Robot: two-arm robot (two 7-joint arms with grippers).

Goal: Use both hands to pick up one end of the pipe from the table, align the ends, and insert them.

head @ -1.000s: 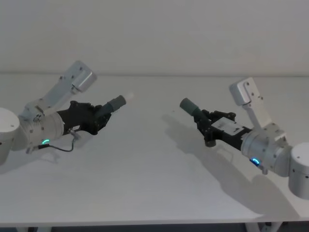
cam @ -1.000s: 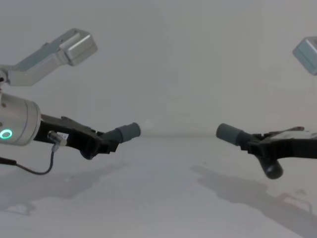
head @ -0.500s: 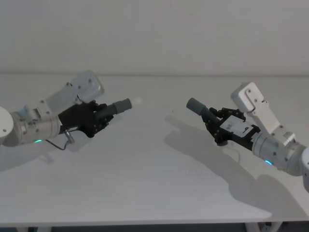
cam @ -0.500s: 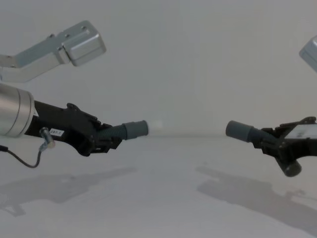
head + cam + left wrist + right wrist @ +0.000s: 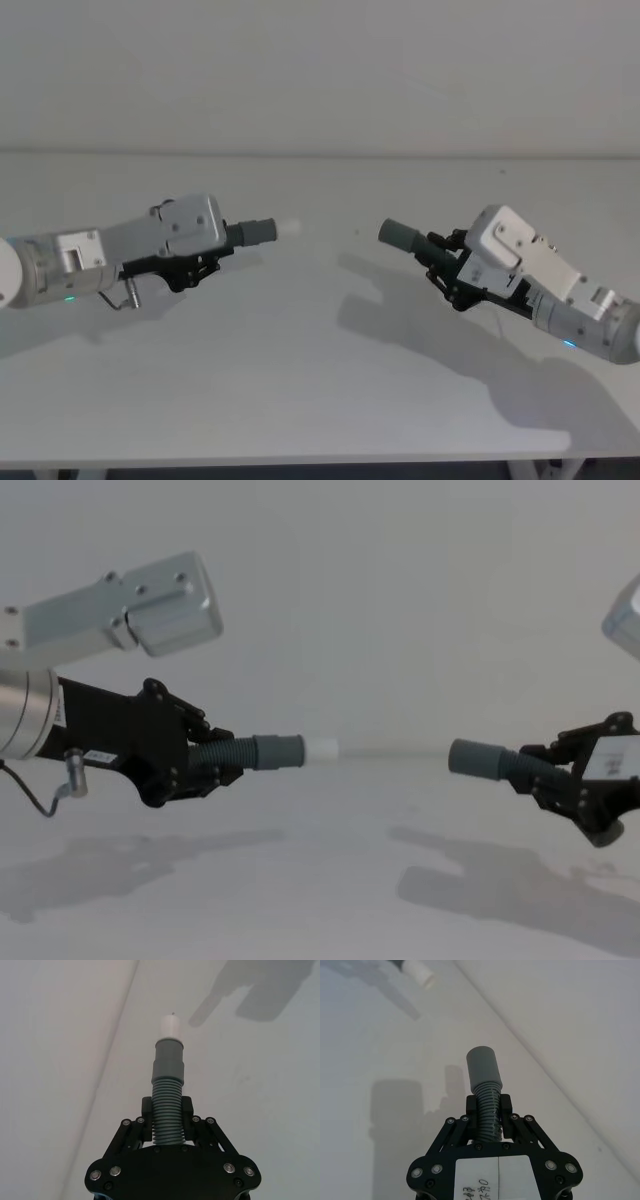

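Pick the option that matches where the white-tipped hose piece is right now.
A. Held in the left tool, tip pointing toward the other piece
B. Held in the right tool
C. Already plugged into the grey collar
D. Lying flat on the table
A: the left tool grips the ribbed hose piece above the table, and its white tip points across an open gap at the grey collar held in the right tool.

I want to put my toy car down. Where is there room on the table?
The table is bare in front, under and between the left claw and right claw. Avoid the gap between the white tip and grey collar.
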